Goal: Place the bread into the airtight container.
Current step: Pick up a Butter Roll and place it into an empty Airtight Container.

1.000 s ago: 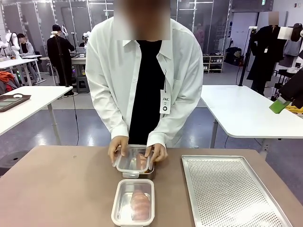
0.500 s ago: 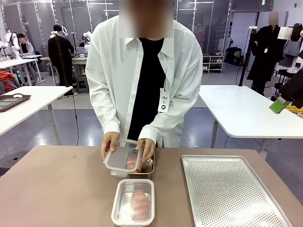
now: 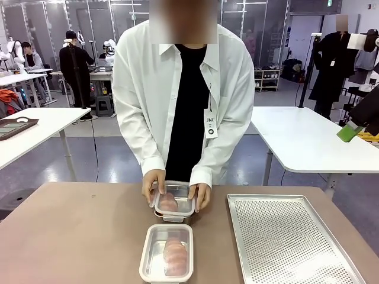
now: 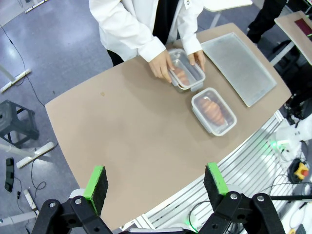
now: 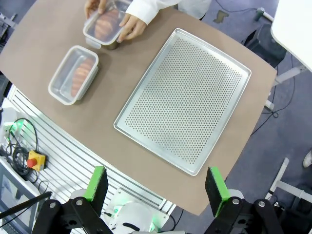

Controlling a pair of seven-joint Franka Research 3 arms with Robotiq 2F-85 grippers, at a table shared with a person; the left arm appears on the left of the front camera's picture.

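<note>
Two containers with bread, both lidded, hands on the far one

Two airtight containers on the brown table (image 3: 71, 231), one behind the other near the middle. Near container (image 3: 167, 252) closed under a clear lid, bread (image 3: 174, 255) lying lengthwise inside. Far container (image 3: 174, 201) also holding bread (image 3: 167, 204), clear lid (image 3: 176, 196) laid on top.

Gripped at both long sides by the person's hands: one hand (image 3: 154, 184) at picture left, fingers curled over the lid's edge, the other hand (image 3: 202, 195) at picture right, fingers pressed together and laid flat down the container's side. White sleeves down to the wrists.

Beside the containers, toward the robot's right: perforated metal tray (image 3: 290, 242), flat on the table, apart from both containers.

Seen from the left wrist: left gripper (image 4: 156, 183) high above the table's near edge, green pads spread wide, nothing between them. Far container (image 4: 185, 75) and near container (image 4: 213, 110) well beyond it.

Seen from the right wrist: right gripper (image 5: 157, 187) likewise high up, fingers spread wide and bare, the tray (image 5: 185, 97) ahead of it. Containers well off toward the upper left of that view.
</note>
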